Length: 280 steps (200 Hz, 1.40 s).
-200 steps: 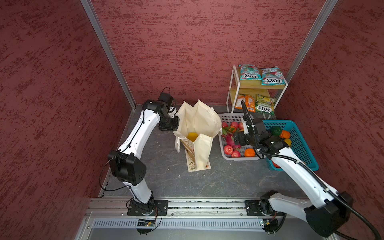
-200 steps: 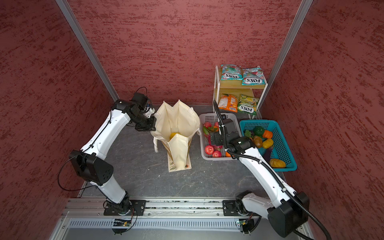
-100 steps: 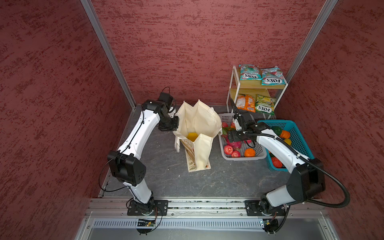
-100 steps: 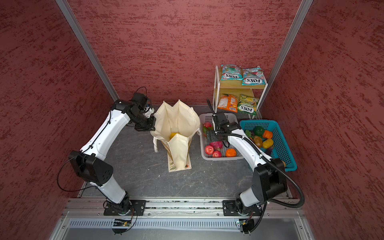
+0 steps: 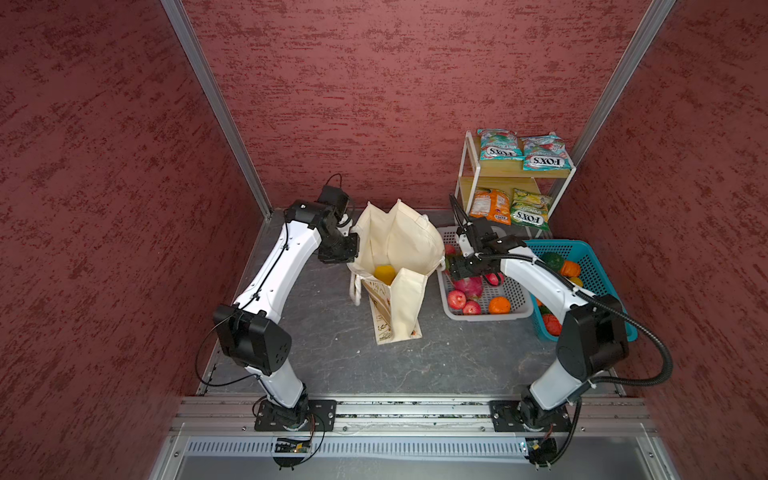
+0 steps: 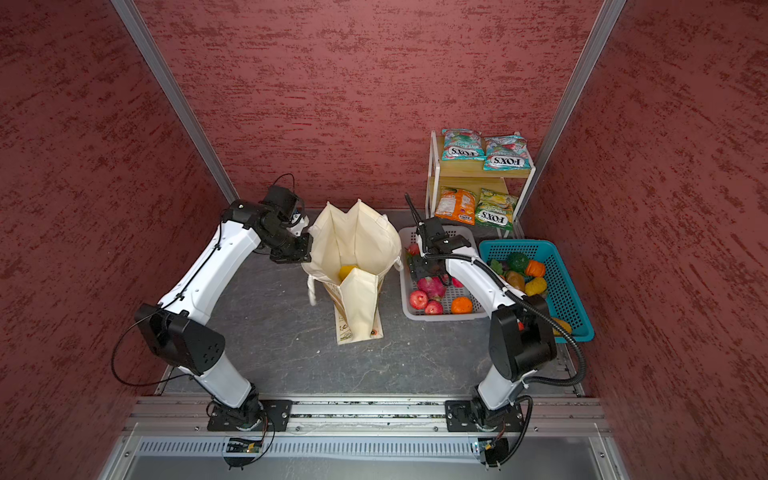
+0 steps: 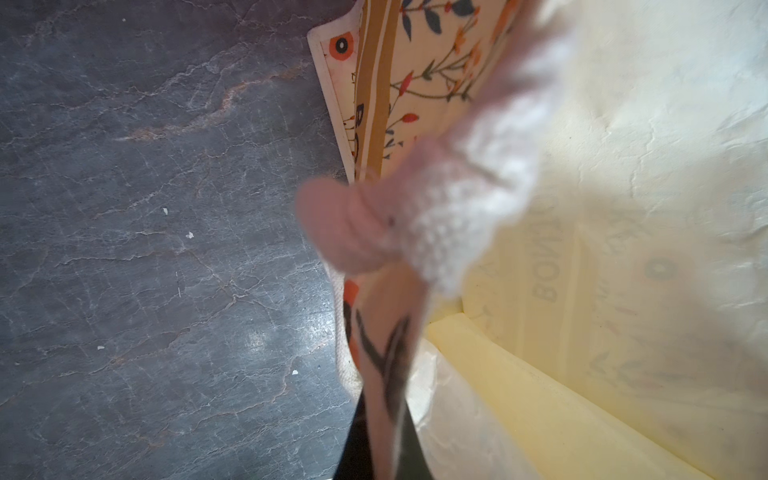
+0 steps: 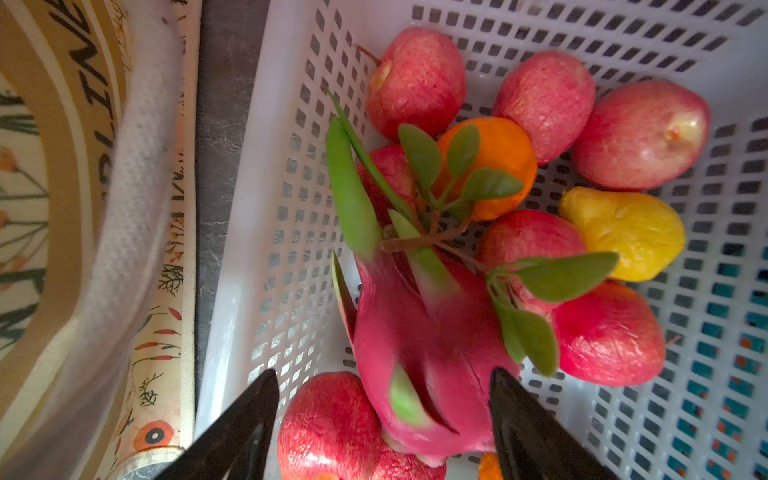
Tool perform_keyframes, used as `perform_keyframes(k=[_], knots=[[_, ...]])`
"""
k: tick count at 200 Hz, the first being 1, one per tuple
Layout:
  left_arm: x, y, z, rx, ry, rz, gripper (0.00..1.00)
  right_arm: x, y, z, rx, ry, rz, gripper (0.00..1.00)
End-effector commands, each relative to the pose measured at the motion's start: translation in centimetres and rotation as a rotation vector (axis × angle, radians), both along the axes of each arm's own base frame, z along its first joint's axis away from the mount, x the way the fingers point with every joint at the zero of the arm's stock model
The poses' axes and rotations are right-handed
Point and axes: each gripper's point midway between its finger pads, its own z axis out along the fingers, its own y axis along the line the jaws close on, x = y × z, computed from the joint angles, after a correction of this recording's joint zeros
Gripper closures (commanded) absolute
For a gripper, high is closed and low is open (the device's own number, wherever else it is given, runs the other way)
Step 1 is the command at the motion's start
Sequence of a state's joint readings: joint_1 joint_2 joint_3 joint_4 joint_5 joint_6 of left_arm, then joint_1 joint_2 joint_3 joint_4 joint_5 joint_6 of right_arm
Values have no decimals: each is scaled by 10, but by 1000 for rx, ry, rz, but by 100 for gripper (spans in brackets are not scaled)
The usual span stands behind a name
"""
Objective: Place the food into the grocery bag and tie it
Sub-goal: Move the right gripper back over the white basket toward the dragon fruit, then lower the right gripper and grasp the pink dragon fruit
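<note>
The cream floral grocery bag [image 5: 399,245] [image 6: 357,241] stands open mid-floor with a yellow fruit [image 5: 384,273] inside. My left gripper [image 5: 351,249] [image 7: 384,415] is shut on the bag's rim, holding it open. The pink dragon fruit [image 5: 468,286] [image 8: 424,340] lies in the grey basket among apples. My right gripper [image 5: 461,270] [image 8: 382,374] is low over it, open, its fingers straddling the dragon fruit and a neighbouring apple. Two teal-and-red FOX'S packets [image 5: 498,145] [image 5: 544,153] lie on the top shelf. A dark green vegetable [image 5: 552,259] sits in the blue basket.
The grey basket [image 5: 488,316] stands right beside the bag and holds red apples and oranges. The blue basket [image 5: 598,266] with mixed produce is further right. A small shelf rack [image 5: 465,174] at the back holds orange and yellow-green packets [image 5: 490,205]. Red walls enclose the floor.
My right arm has shifted slightly left over the grey basket and come down over the dragon fruit, its jaws narrowing a little. The left gripper has kept its hold.
</note>
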State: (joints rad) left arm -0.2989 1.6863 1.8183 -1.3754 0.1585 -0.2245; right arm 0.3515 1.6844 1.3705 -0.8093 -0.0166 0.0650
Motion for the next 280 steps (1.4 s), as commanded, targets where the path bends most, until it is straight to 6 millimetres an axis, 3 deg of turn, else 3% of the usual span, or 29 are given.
perform_keyframes(k=[1,125,235,280], knots=[[-5,-2,2,0,-1,-2,100,7,3,2,-2,0,32,20],[-4,-2,-3,6,11,-12,100,18,-11,-30,-147,31,77,8],[-5,-3,-8,0,21,-5,100,7,-6,-50,-135,101,96,1],[-3,-6,-6,-5,17,-11,100,5,-16,-65,-190,130,69,1]])
